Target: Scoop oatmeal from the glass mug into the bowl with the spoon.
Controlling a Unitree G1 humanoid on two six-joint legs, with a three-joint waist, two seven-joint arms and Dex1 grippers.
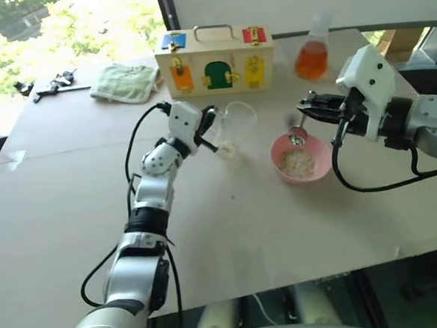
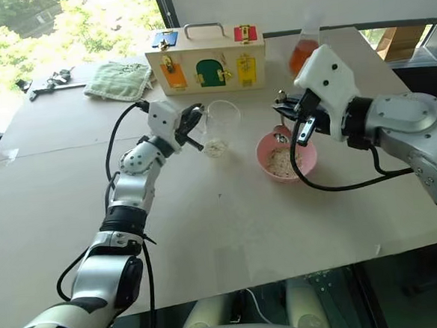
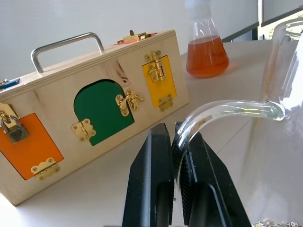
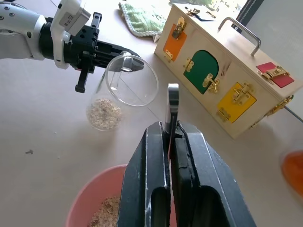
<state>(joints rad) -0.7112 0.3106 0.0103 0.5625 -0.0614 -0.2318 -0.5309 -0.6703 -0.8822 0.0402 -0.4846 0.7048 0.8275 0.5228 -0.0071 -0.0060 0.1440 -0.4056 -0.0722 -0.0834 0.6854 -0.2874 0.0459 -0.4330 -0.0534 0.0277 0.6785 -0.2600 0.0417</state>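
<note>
The glass mug [image 1: 235, 124] sits mid-table with a small heap of oatmeal [image 1: 227, 150] at its bottom. My left gripper [image 3: 173, 130] is shut on the mug's thin handle [image 3: 227, 109]. To the mug's right stands the pink bowl [image 1: 318, 170], holding some oatmeal [image 1: 297, 163]. My right gripper [image 1: 310, 106] hovers over the bowl's far side, shut on the spoon's handle [image 4: 173, 100]. The spoon [image 1: 297, 136] hangs down from it, its oval end just above the bowl's far rim.
A wooden latch box [image 1: 215, 66] with coloured doors stands behind the mug. A flask of orange liquid [image 1: 312, 58] is behind the bowl. A green cloth [image 1: 126, 82] and small black tools [image 1: 52, 84] lie at the far left. The near table edge [image 1: 287, 283] runs below.
</note>
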